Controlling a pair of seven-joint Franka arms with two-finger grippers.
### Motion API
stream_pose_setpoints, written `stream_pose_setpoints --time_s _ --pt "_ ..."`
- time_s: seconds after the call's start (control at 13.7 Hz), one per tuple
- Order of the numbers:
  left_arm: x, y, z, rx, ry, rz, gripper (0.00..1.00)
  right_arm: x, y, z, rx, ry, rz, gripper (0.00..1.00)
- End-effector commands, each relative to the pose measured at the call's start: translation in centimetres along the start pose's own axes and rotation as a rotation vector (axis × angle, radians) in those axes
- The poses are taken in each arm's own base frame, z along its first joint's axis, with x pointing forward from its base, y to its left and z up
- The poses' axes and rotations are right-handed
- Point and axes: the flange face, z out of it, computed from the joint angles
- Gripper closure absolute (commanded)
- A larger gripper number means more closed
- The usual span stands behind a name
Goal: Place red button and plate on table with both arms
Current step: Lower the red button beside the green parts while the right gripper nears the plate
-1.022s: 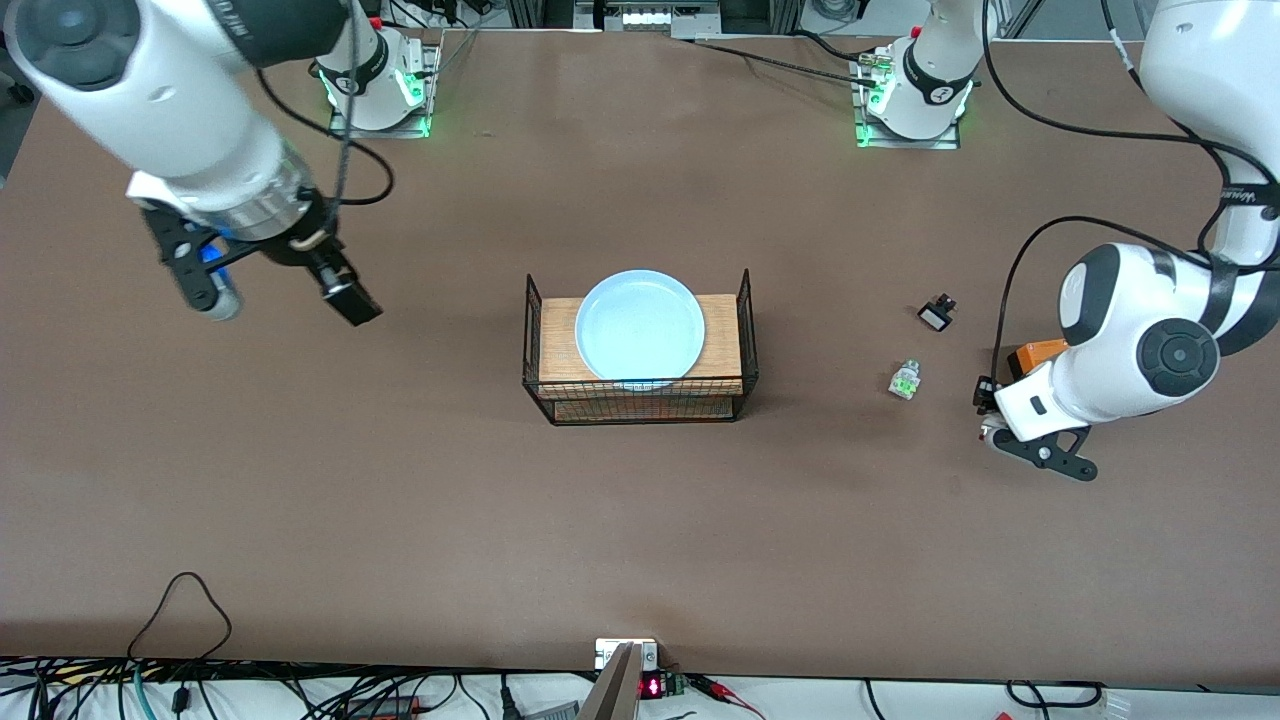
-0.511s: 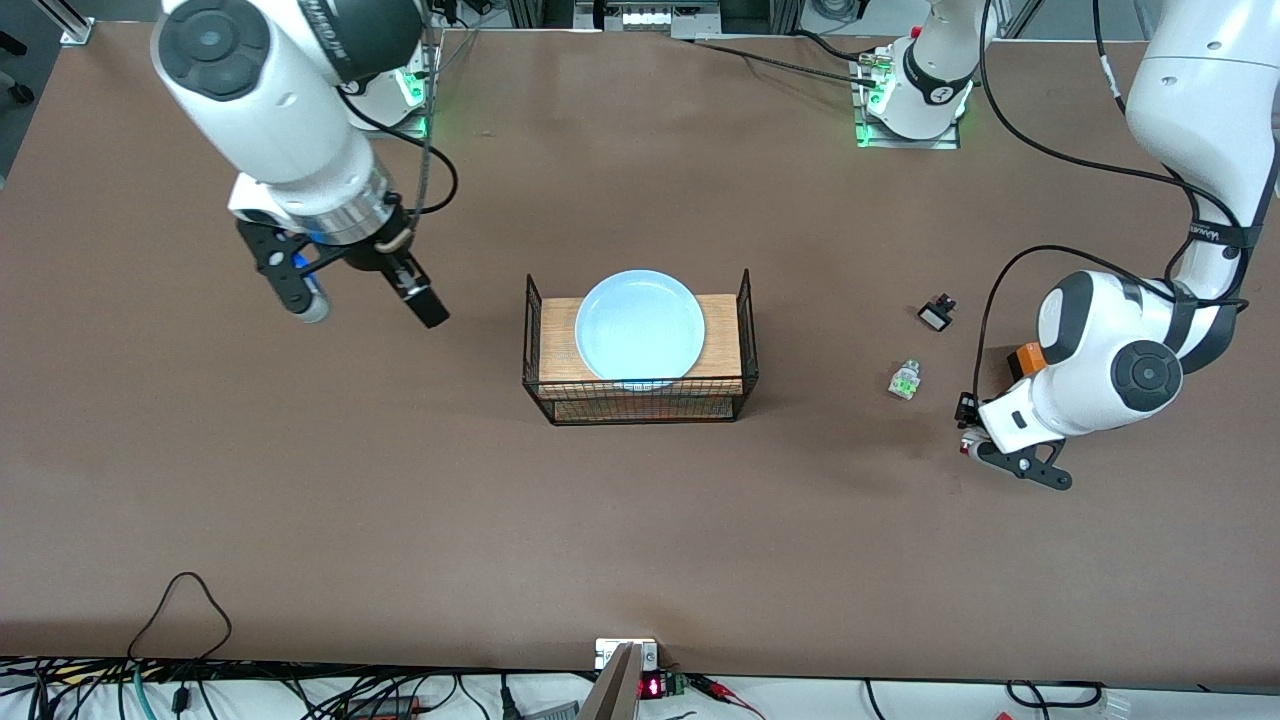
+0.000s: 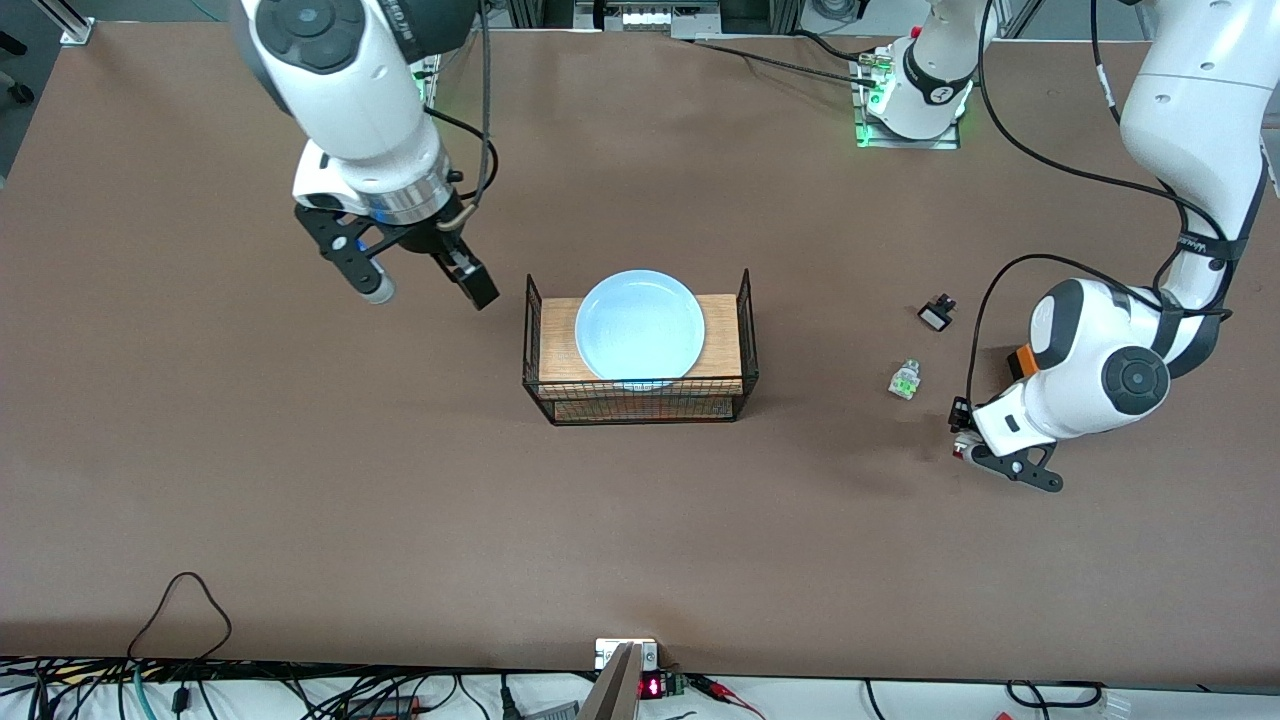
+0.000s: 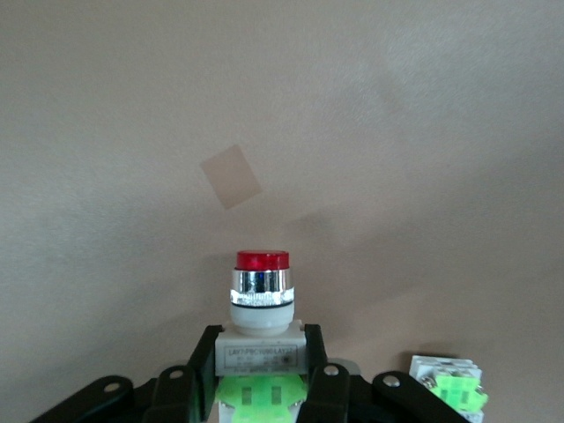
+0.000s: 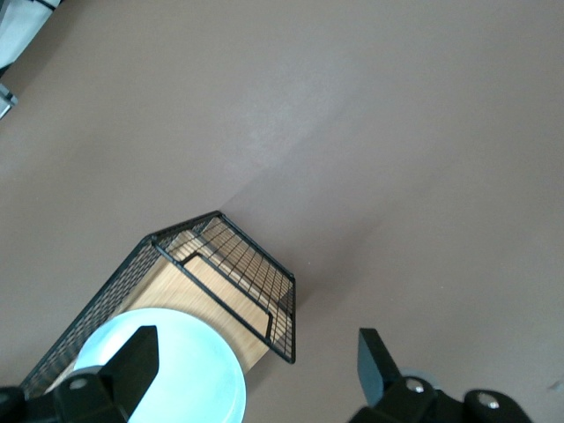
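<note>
A glossy pale-blue plate [image 3: 640,325] sits on a light-wood shelf in a black wire rack [image 3: 640,402], above a matt brown table [image 3: 400,480], while the red button [image 4: 261,304] shows a shiny chrome collar.

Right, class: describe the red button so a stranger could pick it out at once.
Start at the wire rack mid-table and look toward the left arm's end. There the left gripper has its jaws shut on the red button. Unlike the green-and-white part lying nearby, it has a red round cap.

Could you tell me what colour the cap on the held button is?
Red, atop the red button in the left pincer; clearest in the left wrist view.
</note>
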Motion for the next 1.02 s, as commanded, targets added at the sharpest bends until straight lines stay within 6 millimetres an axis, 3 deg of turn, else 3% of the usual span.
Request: stream_pose_setpoints --time_s 0.0,0.07,0.22,0.29,0.37,0.44,0.51,0.58,0.73,0.95 --pt "-0.3 -0.4 1.4 -0.016 0.008 0.020 0.77 -3.4 -1.1 0.6 0.022 0.022 -0.004 0.00" --pt "-0.3 -0.4 1.8 -0.019 0.009 0.019 0.77 -4.8 -1.5 1.0 0.020 0.018 0.035 0.00" --pt "-0.4 -0.5 2.0 -0.020 0.007 0.018 0.76 -5.7 -2.1 1.7 0.035 0.005 0.149 0.00" --pt "-0.4 -0.5 2.1 -0.020 0.006 0.019 0.75 -7.7 -2.6 1.8 0.057 -0.003 0.199 0.00" --pt "-0.4 -0.5 2.2 -0.022 0.005 0.018 0.65 -8.6 -3.0 2.8 0.048 -0.004 0.258 0.00" --pt "-0.4 -0.5 2.1 -0.020 0.006 0.019 0.31 -10.3 -3.4 3.4 0.058 -0.001 0.301 0.00" --pt "-0.4 -0.5 1.9 -0.020 0.004 0.018 0.07 -11.7 -3.9 4.1 0.073 0.000 0.322 0.00" --pt "-0.4 -0.5 1.6 -0.018 0.002 0.019 0.00 -12.8 -4.2 4.9 0.079 -0.003 0.328 0.00" --pt "-0.2 -0.2 0.0 -0.009 0.005 0.016 0.00 -13.7 -4.3 6.1 0.080 -0.007 0.337 0.00" --pt "0.0 0.3 -4.3 0.023 0.000 0.017 0.00 -15.6 -4.0 9.0 0.092 -0.017 0.325 0.00"
